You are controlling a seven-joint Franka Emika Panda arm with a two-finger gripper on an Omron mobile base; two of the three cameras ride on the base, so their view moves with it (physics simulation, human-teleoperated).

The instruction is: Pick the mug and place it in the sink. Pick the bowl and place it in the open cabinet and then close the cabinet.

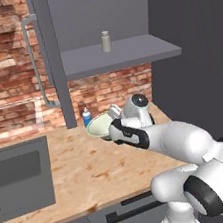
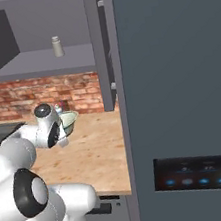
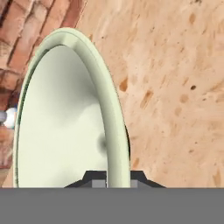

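1 bowl [image 3: 61,118], cream-white, on the wooden counter [image 1: 87,172] near the brick wall, just beside a small blue bottle [image 1: 86,117]. Rim pinched between the 2 fingertips of the gripper [image 3: 112,178], jaws narrow. Open cabinet [image 1: 120,54] above, sink [image 1: 20,177] well left.

Left base view: from behind the arm's left, facing forward and down over the table [image 1: 82,173], with the sink [image 1: 17,178] at left. Right base view: from behind the arm's right, the same table [image 2: 89,156] seen from the other side. Both share the bowl [image 1: 99,125] and cabinet [image 1: 120,54] shelf. Hand view: very near, looking along the pincer [image 3: 113,177] at the bowl's rim.
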